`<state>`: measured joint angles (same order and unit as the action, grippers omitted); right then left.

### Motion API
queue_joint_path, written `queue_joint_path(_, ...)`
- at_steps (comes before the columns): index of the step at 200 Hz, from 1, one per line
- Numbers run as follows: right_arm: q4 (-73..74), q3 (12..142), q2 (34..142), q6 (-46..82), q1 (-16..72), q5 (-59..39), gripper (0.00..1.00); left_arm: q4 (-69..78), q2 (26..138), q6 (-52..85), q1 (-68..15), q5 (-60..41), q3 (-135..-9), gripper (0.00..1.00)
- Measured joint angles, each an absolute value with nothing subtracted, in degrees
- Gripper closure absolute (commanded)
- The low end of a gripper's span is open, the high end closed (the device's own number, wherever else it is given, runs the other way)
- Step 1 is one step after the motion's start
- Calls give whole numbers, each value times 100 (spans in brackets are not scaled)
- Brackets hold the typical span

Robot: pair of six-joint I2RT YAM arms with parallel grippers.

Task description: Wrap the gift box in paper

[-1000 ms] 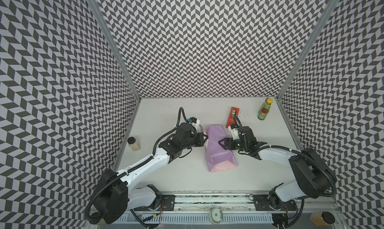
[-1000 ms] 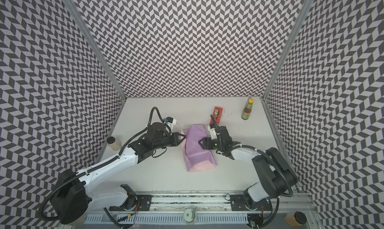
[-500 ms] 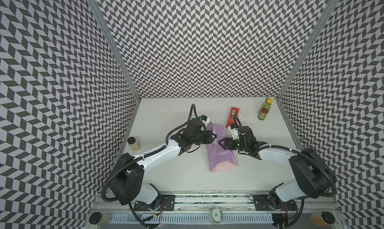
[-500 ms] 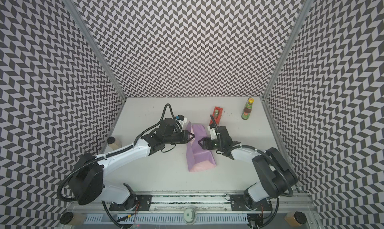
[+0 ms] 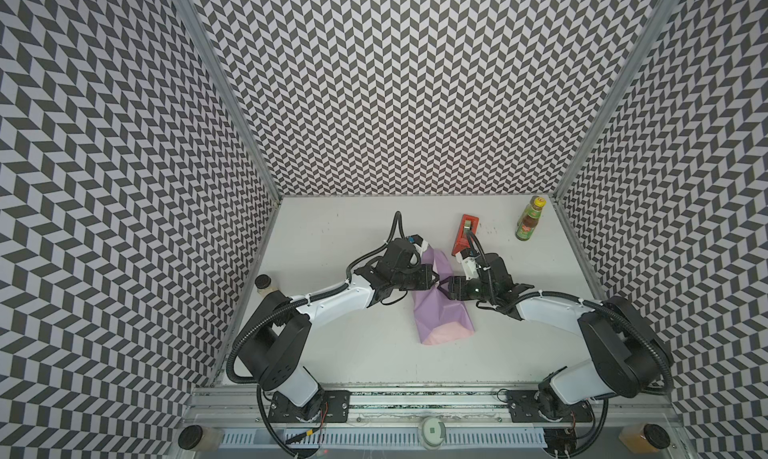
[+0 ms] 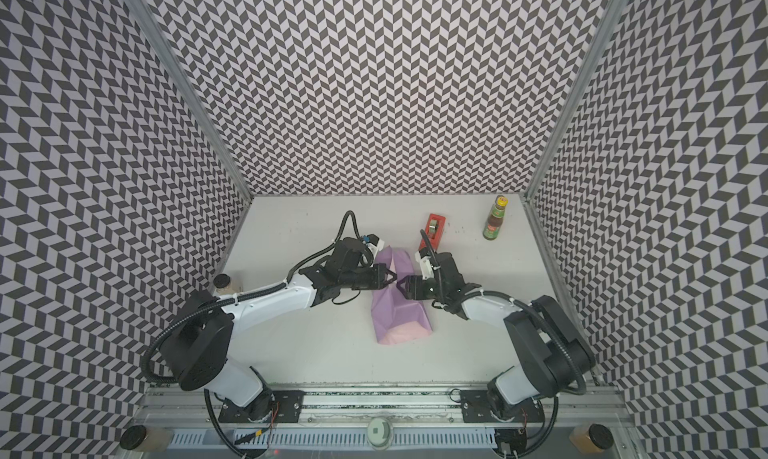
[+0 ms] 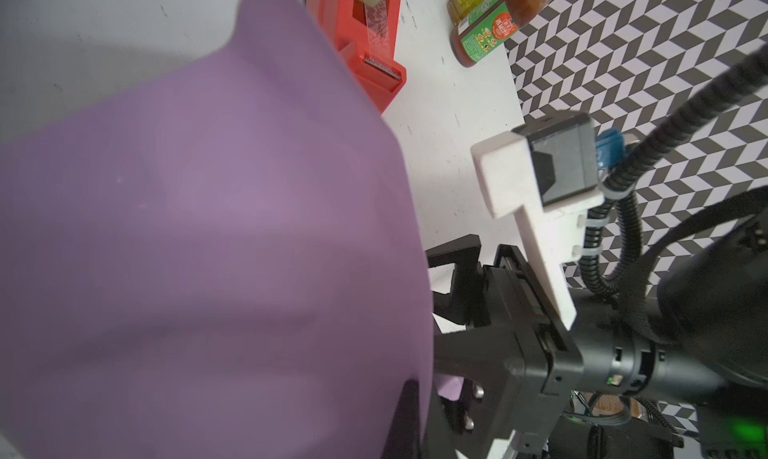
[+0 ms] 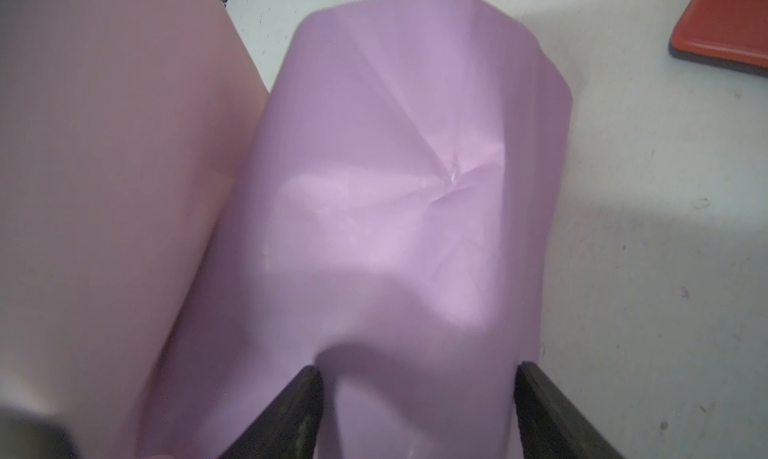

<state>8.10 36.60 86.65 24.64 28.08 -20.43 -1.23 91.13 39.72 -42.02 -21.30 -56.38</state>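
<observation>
Since a second before, the left gripper [image 5: 435, 279] had been carried rightward across the bundle. The paper [image 5: 432, 317] had been drawn along with it into a narrower fold. Its jaws were shut and pinched on the lilac flap, which was held raised near the middle of the table [image 5: 332, 353]. The right gripper [image 5: 445, 289] had not been shifted. Its jaws stood wide apart, straddling a paper-covered bulge in the right wrist view, and no firm hold could be made out.

The gift box was hidden altogether and was judged to lie under the paper, between the two grippers. The step in hand was judged to be the folding of the left flap over the box. Next, that flap would need to be laid flat and taut across the top and pinned down before being let go. Tape from the red tape dispenser [image 5: 465, 233], just behind, would probably be wanted afterwards.
</observation>
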Motion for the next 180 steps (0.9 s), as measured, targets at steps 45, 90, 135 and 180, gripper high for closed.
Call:
queue_joint_path(45,803,3660,8659,2467,2808,-2043,28,106,9345,4066,-4202,-2244,-5638,99)
queue_joint_path(90,799,3660,8654,2473,2808,-2043,28,327,9485,4189,-4202,-2340,-5636,98)
queue_joint_path(135,744,3658,8615,2506,2812,-2036,27,578,9542,4270,-4202,-2368,-5531,98)
queue_joint_path(180,617,3658,8545,2515,2812,-2043,27,845,9717,4333,-4182,-2370,-5502,98)
